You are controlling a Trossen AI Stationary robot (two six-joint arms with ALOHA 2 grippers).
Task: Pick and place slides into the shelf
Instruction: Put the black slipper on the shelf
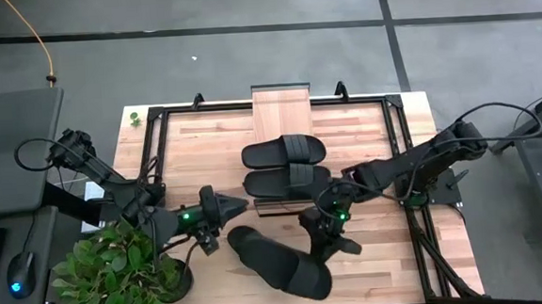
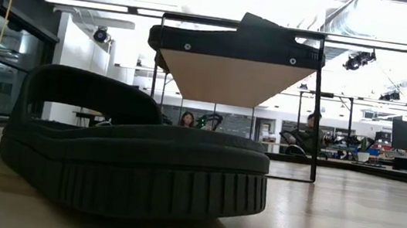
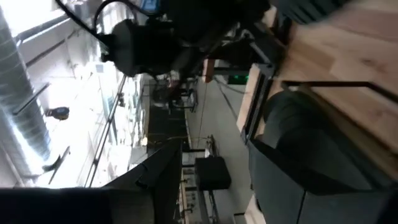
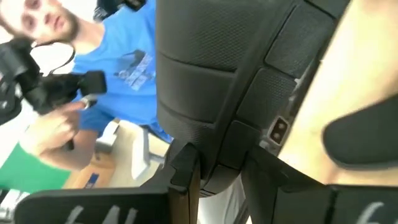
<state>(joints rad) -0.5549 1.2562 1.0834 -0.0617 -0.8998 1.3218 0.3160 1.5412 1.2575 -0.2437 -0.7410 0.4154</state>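
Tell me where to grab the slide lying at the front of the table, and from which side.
Take the front slide by its wide band strap, probably from above. It lies flat and diagonal, sole down, so the arched strap is the one raised part fingers can close across. The right gripper is nearest that strap end; the left gripper is by the other end.

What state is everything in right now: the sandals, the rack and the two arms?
Back shelf slide: lying crosswise on the shelf.
Front shelf slide: same, beside it.
Table slide: flat, sole down.
Shelf: upright, one end bare.
Right gripper: raised over the table slide.
Left gripper: raised, at its other side.
Plant: upright in its pot.
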